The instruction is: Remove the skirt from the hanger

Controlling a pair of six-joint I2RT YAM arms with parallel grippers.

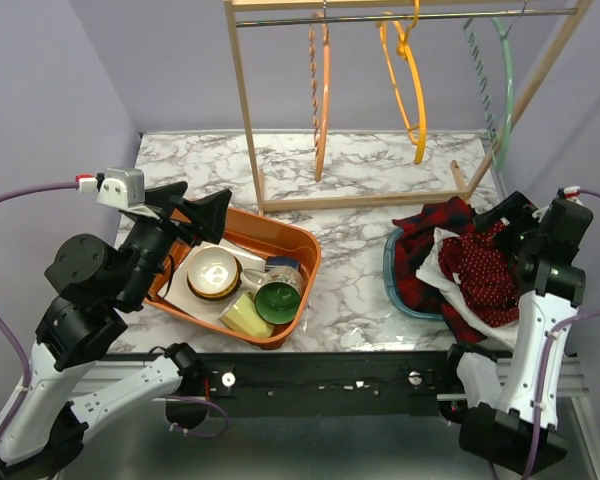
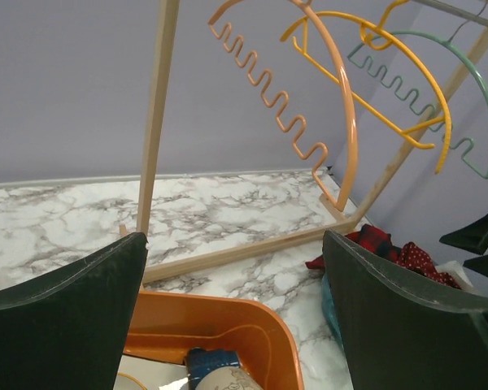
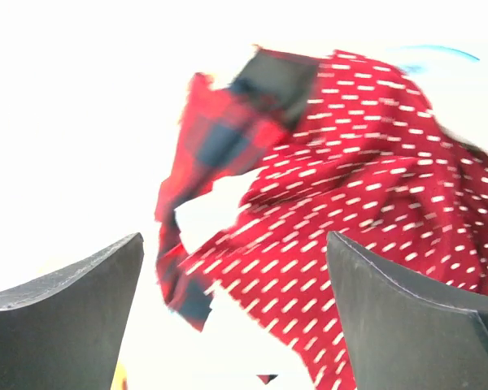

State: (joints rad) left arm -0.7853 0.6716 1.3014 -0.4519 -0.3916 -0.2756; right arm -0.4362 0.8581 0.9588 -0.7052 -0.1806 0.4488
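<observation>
The red dotted skirt [image 1: 485, 270] lies heaped in the blue basket [image 1: 390, 272] just below the right end effector [image 3: 234, 240], whose jaws gape empty. It looks deposited there, free of the bare hangers [image 1: 412, 80]. The left end effector [image 1: 195, 205] waits open, well apart.

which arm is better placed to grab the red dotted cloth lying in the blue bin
Right. The right arm has its jaws open directly over the red dotted cloth in the blue bin; the left arm sits far off over the orange tray.
</observation>
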